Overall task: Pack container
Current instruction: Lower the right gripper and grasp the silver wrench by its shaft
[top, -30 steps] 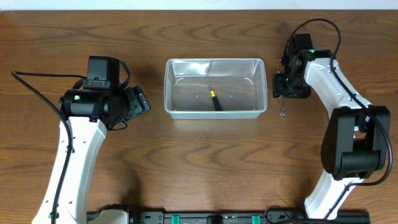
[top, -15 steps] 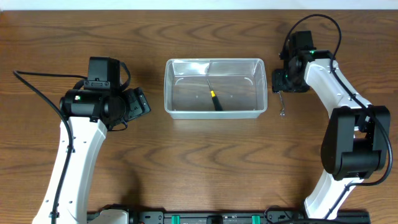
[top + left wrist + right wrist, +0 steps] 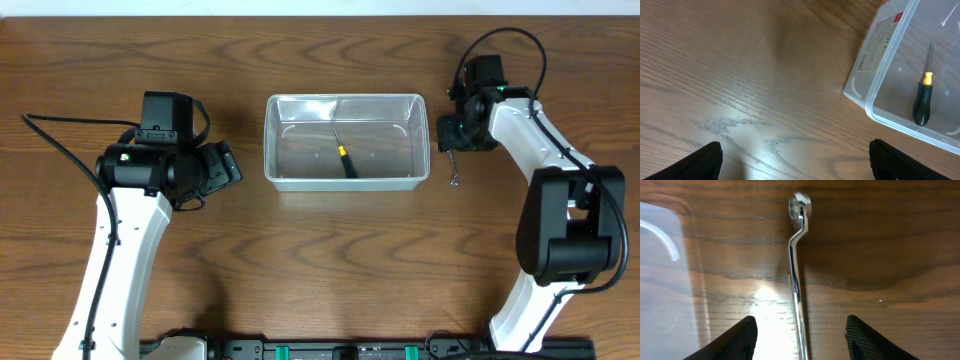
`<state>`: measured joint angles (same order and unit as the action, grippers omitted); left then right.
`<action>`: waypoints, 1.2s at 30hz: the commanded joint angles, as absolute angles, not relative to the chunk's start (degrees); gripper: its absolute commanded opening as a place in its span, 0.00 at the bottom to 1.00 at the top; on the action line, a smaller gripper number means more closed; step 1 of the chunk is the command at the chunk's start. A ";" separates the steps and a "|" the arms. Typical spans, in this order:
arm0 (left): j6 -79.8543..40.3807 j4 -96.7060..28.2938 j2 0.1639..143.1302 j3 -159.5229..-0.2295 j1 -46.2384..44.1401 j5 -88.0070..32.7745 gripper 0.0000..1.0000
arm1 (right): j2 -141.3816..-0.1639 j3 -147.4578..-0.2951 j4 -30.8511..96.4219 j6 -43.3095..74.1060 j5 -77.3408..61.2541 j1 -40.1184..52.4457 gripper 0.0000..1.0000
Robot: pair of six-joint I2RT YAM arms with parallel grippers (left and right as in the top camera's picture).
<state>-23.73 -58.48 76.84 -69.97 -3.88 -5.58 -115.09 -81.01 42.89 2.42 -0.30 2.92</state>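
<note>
— On the wooden table (image 3: 300, 260), what is the count?
— Container (image 3: 346, 183), one. Screwdriver (image 3: 346, 161), one. Wrench (image 3: 795, 280), one. Grippers, two: left gripper (image 3: 793, 160) and right gripper (image 3: 800, 330).
— Container, description and place?
— Clear plastic tub, rectangular, rounded corners, rimmed edge, paper label on its left end. Stands mid-table, between the two grippers.
— Contents?
— The one screwdriver, black handle, yellow collar, lying flat. The wrench lies outside, just right of the tub.
— Finger state?
— Left gripper: spread wide, nothing between. Right gripper: fingers (image 3: 737, 340) parted either side of the wrench shaft, not touching it.
</note>
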 commanded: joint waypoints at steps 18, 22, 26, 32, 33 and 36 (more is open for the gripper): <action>-22.72 -59.55 77.17 -69.58 -3.99 -4.86 0.87 | -120.05 -80.47 41.63 0.95 -0.49 2.52 0.25; -22.74 -59.55 77.17 -69.58 -3.99 -4.86 0.86 | -120.03 -80.47 41.85 0.95 -0.49 2.55 0.09; -22.74 -59.53 77.17 -69.58 -3.99 -4.86 0.86 | -120.03 -80.47 41.82 0.93 -0.49 2.52 0.01; -22.72 -59.53 77.17 -69.58 -3.99 -4.86 0.86 | -118.96 -82.02 43.66 0.99 -0.45 2.52 0.01; -22.74 -59.53 77.17 -69.58 -3.99 -4.86 0.86 | -118.56 -82.85 44.18 1.02 -0.45 2.52 0.01; -22.72 -59.53 77.17 -69.58 -3.99 -4.86 0.86 | -116.90 -87.05 46.30 0.99 -0.45 2.52 0.01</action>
<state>-23.70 -59.22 76.84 -69.97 -3.88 -5.58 -119.00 -82.74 45.78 1.02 -0.30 2.90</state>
